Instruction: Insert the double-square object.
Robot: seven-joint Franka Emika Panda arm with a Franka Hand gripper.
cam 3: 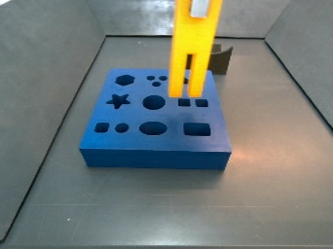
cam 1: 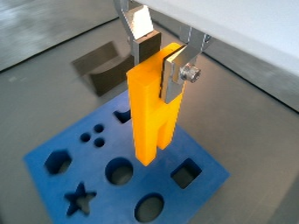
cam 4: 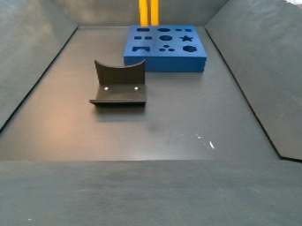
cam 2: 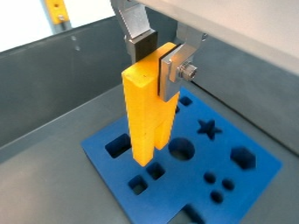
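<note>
The double-square object (cam 1: 152, 114) is a tall yellow-orange bar, upright, with its slotted two-prong end pointing down. My gripper (cam 1: 160, 59) is shut on its top end, one finger (cam 1: 176, 77) on each side; this shows in both wrist views (cam 2: 158, 63). In a side view the bar (cam 3: 196, 49) hangs with its prongs right over the pair of square holes (cam 3: 193, 101) in the blue block (cam 3: 150, 136). I cannot tell whether the prongs touch it. The gripper itself is cut off at the frame edge in both side views.
The blue block (cam 4: 165, 48) has several other shaped holes, among them a star (cam 3: 119, 100) and round ones. A dark grey curved block (cam 4: 118, 84) stands on the grey floor apart from it. Sloping grey walls (cam 3: 53, 107) enclose the bin.
</note>
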